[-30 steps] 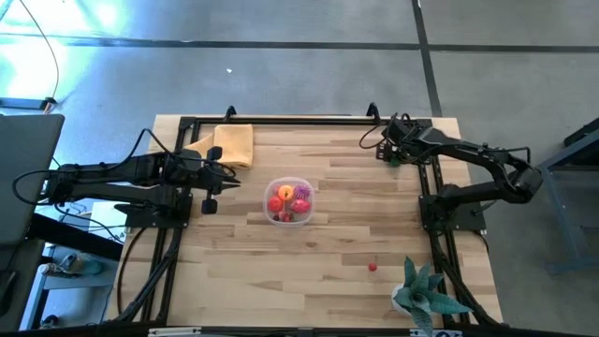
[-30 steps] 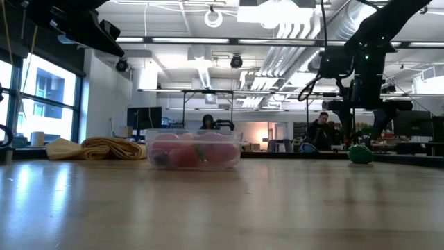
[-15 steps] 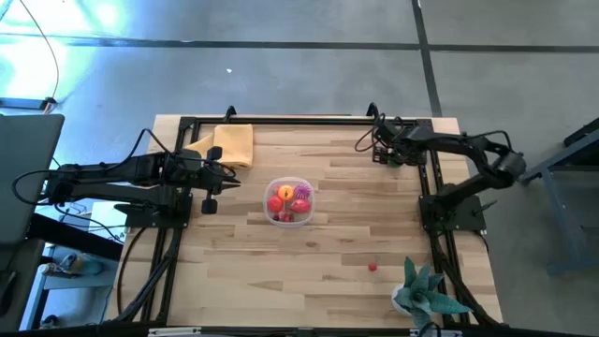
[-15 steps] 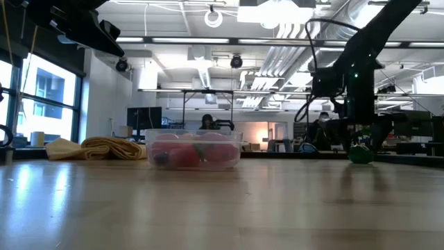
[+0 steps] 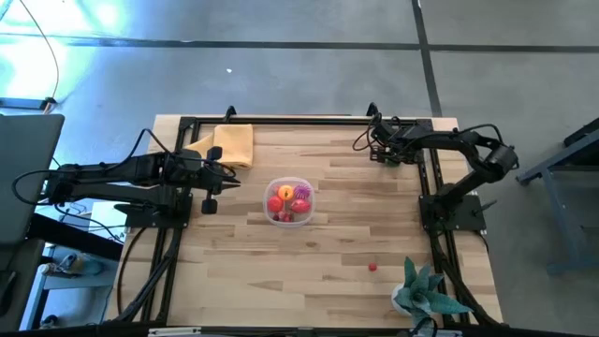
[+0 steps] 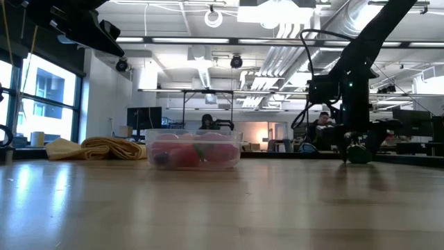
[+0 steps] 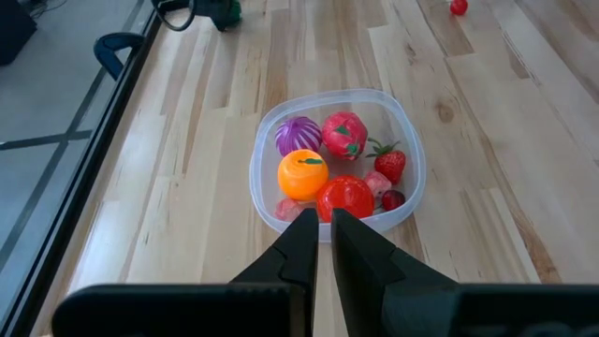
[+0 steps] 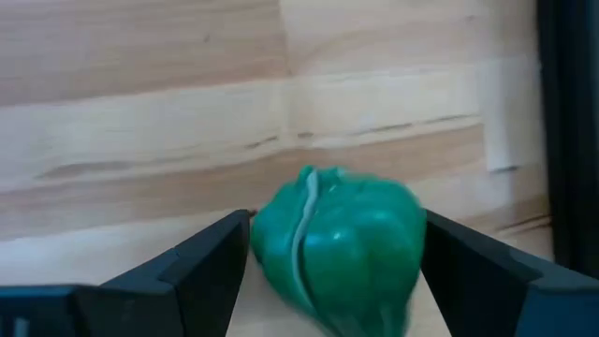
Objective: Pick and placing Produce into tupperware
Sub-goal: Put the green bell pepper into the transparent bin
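The clear tupperware (image 5: 288, 201) stands mid-table with several pieces of produce in it: red, orange, purple and pink. A green piece of produce (image 8: 332, 243) lies on the table at the far right (image 6: 359, 155). My right gripper (image 8: 329, 245) points steeply down over it, open, one finger on each side. A small red piece (image 5: 372, 267) lies alone toward the near right. My left gripper (image 7: 325, 229) is shut, holds nothing, and hangs in the air left of the tub (image 7: 328, 96). My right gripper comes at the green piece from above with its fingers (image 8: 211, 248) close on either side of it. Whether they touch it, I cannot tell. The piece rests on the table.
A folded yellow-orange cloth (image 5: 234, 143) lies at the far left. A spiky teal potted plant (image 5: 426, 292) stands at the near right corner. A black frame rail (image 5: 426, 183) runs along the table's right side, close to the right gripper.
My right gripper has come down toward the table at the far right, tipping more steeply downward, until its open fingers stand around the green piece. The green piece has stayed where it was.
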Tool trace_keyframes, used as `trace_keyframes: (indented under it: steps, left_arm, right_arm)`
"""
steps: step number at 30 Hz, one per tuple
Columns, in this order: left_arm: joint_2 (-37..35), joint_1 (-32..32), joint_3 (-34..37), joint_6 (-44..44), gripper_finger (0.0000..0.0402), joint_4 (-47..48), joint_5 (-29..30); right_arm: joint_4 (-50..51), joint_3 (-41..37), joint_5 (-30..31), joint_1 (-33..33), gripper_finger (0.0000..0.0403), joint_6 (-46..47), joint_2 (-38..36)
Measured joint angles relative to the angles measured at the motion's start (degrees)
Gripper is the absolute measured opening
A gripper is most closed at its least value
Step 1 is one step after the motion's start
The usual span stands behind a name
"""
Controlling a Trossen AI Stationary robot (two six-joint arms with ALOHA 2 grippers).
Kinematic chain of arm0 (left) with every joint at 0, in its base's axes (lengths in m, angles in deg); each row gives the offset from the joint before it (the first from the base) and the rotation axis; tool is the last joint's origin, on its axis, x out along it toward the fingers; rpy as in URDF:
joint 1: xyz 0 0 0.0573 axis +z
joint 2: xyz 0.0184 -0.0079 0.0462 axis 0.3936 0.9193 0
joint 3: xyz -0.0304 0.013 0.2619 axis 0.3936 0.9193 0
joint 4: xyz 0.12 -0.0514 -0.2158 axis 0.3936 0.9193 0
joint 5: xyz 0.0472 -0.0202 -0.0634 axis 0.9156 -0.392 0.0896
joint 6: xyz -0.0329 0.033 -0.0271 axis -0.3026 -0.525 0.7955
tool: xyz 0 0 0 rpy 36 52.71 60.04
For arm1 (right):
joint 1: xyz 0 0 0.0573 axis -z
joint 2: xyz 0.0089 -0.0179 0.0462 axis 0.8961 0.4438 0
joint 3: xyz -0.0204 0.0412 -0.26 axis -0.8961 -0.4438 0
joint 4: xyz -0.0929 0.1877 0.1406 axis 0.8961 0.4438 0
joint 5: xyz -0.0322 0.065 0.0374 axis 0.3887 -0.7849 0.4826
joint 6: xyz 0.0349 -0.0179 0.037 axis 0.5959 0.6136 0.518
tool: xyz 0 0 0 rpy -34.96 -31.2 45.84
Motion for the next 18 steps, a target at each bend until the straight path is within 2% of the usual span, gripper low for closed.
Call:
trace_keyframes:
  steps: [7,18]
  left_arm:
    - [0.0,0.0,0.0,0.0,0.0024,0.0,0.0]
    - [0.0,0.0,0.0,0.0,0.0024,0.0,0.0]
  right_arm:
    - [-0.1,0.0,0.5,0.4,0.0286,0.0,0.0]
    - [-0.1,0.0,-0.1,0.4,0.0247,-0.4,0.0]
